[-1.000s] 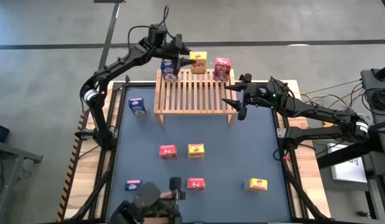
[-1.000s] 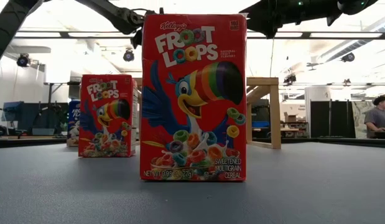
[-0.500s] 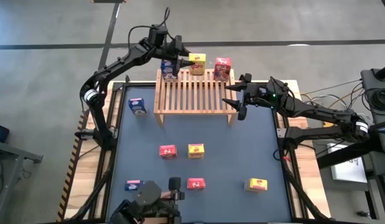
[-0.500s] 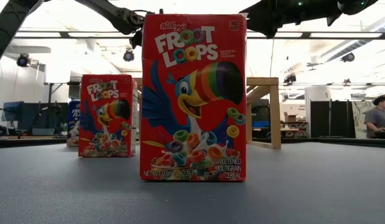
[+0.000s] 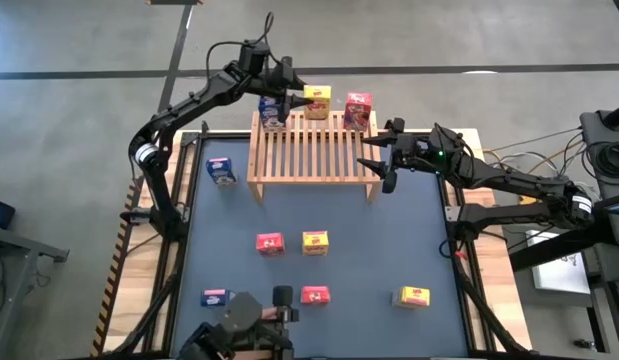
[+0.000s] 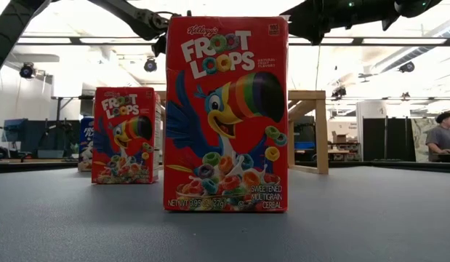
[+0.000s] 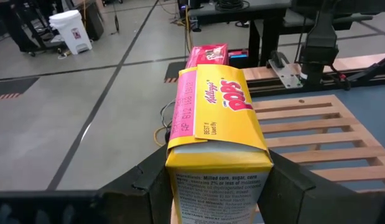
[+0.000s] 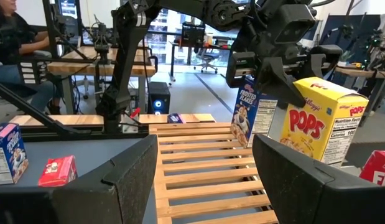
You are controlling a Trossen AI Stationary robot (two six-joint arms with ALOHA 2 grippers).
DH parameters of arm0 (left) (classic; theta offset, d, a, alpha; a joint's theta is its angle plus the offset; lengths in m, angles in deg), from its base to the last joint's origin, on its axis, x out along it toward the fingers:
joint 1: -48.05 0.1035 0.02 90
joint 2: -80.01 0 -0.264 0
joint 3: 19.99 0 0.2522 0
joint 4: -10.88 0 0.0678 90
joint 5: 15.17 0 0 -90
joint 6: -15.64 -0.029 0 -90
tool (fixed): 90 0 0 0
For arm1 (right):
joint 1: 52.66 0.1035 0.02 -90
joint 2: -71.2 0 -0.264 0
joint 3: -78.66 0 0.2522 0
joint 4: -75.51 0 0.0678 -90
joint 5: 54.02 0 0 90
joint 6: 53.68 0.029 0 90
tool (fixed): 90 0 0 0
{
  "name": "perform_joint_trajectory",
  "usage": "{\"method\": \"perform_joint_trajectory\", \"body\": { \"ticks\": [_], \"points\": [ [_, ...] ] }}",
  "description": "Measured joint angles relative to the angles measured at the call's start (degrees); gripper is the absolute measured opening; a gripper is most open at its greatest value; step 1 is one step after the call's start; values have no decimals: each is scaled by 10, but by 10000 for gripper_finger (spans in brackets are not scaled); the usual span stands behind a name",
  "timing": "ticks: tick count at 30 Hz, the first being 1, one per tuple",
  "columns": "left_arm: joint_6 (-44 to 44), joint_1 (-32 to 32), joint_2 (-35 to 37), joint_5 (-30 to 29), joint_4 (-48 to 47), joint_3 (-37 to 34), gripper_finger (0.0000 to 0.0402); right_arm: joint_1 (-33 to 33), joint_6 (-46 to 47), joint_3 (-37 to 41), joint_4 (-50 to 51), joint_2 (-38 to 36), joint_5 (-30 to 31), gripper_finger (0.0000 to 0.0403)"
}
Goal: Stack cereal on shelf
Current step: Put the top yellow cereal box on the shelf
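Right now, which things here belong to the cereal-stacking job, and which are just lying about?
Job: shelf; yellow box, held by left fingers; blue box and red box on shelf; six more boxes on the table; right fingers, open, beside shelf.
Lying about: white bin; floor cables; person at a desk.

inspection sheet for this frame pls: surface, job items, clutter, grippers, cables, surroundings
Surface: dark blue table mat, wooden edging.
Job's things: shelf at the table's far edge. On it: blue box, yellow box, red box. On the mat: blue boxes and, red boxes and, yellow boxes and.
Clutter: nothing seen.
Grippers: left gripper shut on the yellow box on the shelf; right gripper open, empty, by the shelf's right end.
Cables: bundle off the table's right side.
Surroundings: concrete floor; person seated far off.
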Motion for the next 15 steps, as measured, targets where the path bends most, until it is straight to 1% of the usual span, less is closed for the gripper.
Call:
{"method": "perform_joint_trajectory", "body": {
  "ticks": [15],
  "points": [
    [-2, -5, 0, 0, 7, 4, 165, 0, 0, 0, 0, 0, 0, 251]
  ]
}}
